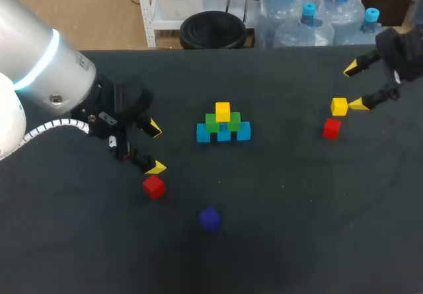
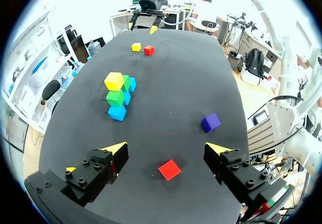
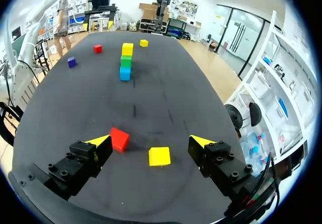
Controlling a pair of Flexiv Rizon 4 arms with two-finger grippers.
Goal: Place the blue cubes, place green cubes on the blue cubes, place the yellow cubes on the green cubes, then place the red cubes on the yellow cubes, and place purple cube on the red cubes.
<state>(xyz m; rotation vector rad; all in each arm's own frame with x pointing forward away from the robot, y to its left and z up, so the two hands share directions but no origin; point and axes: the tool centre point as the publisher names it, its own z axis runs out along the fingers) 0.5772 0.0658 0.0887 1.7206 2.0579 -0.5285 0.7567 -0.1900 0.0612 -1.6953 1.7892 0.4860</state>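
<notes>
Our left gripper (image 1: 155, 147) hung spread wide by a red cube (image 1: 153, 186); our right gripper (image 1: 355, 86), likewise spread, by a yellow cube (image 1: 339, 106), the cube stack (image 1: 223, 123) mid-table

Bright even overhead light, soft shadow beside red cube (image 3: 119, 139)

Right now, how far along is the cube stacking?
Done: blue cubes laid, green cubes on them, one yellow cube on top. In hand: nothing; the left pincer is open near a red cube, the right pincer open by a loose yellow cube. Left: that yellow, another loose yellow, that red, the other red cube, the purple cube.
</notes>
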